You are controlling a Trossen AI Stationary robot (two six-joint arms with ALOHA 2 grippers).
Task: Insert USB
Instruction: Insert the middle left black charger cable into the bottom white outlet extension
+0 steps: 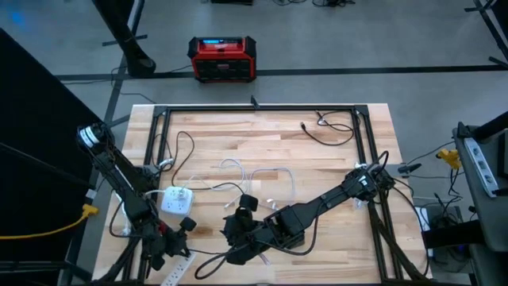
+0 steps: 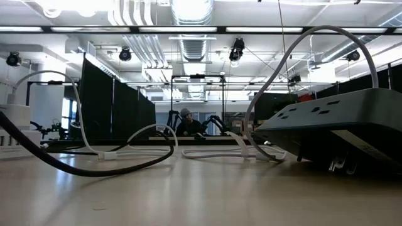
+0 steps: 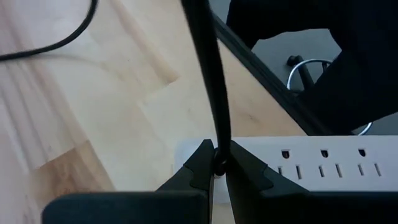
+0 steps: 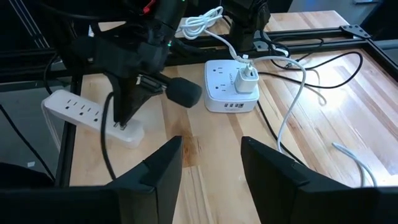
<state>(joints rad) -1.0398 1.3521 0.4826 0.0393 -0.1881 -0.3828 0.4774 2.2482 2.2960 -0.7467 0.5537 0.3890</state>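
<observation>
The left gripper (image 4: pixel 124 121) is seen at about seven o'clock on the wooden table (image 1: pixel 262 143), at its front edge, closed on a black cable (image 3: pixel 208 81). In the left wrist view, the two dark fingertips (image 3: pixel 199 165) are pinched on the cable directly over the end of a white power strip (image 3: pixel 298 165), and whether a plug is seated there cannot be told. In the right wrist view the power strip is shown lying flat at the table's edge with the left gripper pointed down at its near end.

The right gripper (image 4: pixel 211 162) is held near six o'clock on the table, its fingers parted with nothing between them, aimed toward the left arm. A white charging cube (image 4: pixel 231 87) with USB ports on its lower face is found at roughly eight o'clock from the table's centre, just beside the left arm. A white adapter (image 4: pixel 249 76) is plugged into its top, and a white cable (image 4: pixel 292 99) is run from it across the boards. No lead is seated in the USB ports.

A second black cable (image 1: pixel 329 131) is left at one o'clock, well apart from both grippers. A red and black box (image 1: pixel 222 59) is set on the floor beyond twelve o'clock. A person (image 2: pixel 186 122) is visible far behind the table in the low view.
</observation>
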